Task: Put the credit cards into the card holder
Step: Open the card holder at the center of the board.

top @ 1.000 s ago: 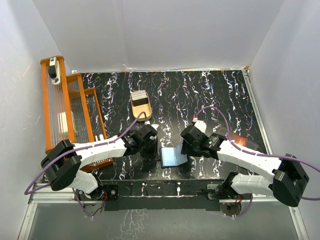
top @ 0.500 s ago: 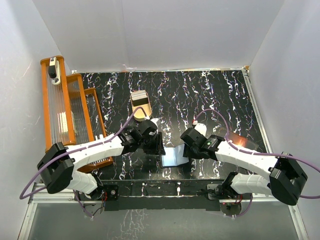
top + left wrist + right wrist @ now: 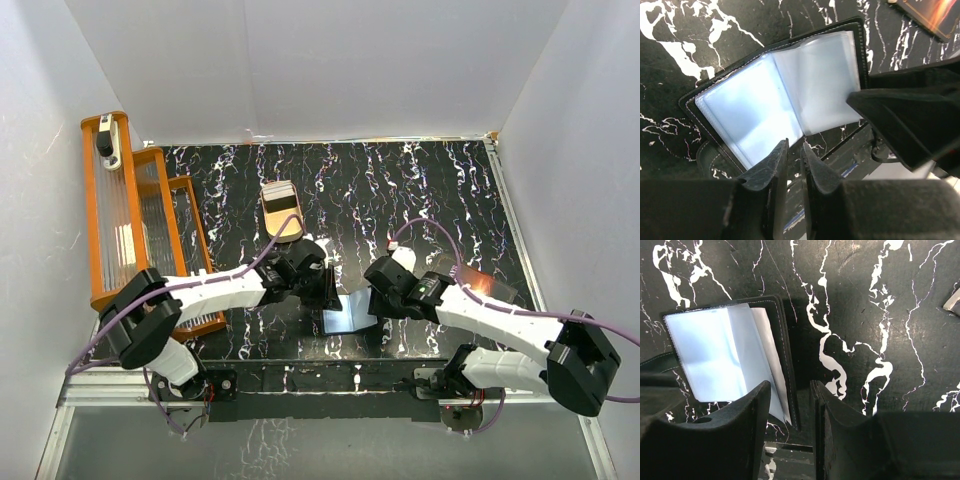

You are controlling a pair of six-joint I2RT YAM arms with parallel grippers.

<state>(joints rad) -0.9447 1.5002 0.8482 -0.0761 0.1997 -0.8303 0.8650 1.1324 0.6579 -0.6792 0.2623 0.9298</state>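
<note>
The card holder (image 3: 346, 318) lies open on the black marble table, its clear sleeves (image 3: 780, 95) shining pale blue. My left gripper (image 3: 794, 152) hangs over its near edge, jaws a narrow slit apart with nothing between them. My right gripper (image 3: 790, 395) is open, its fingers straddling the holder's black right edge (image 3: 785, 355) near a corner without clamping it. One dark credit card with an orange glow (image 3: 482, 284) lies beside the right arm and shows in the left wrist view (image 3: 932, 15). Other credit cards (image 3: 279, 192) sit in the tan tray (image 3: 284, 222).
An orange slatted rack (image 3: 130, 230) stands along the left wall with a small device on top (image 3: 106, 145). White walls close in the table on three sides. The table's near edge and the arm bases lie just in front of the holder.
My left gripper has moved right to the holder's left side; its jaws opened, then narrowed again. The right gripper's jaws have narrowed a little around the holder's edge.
</note>
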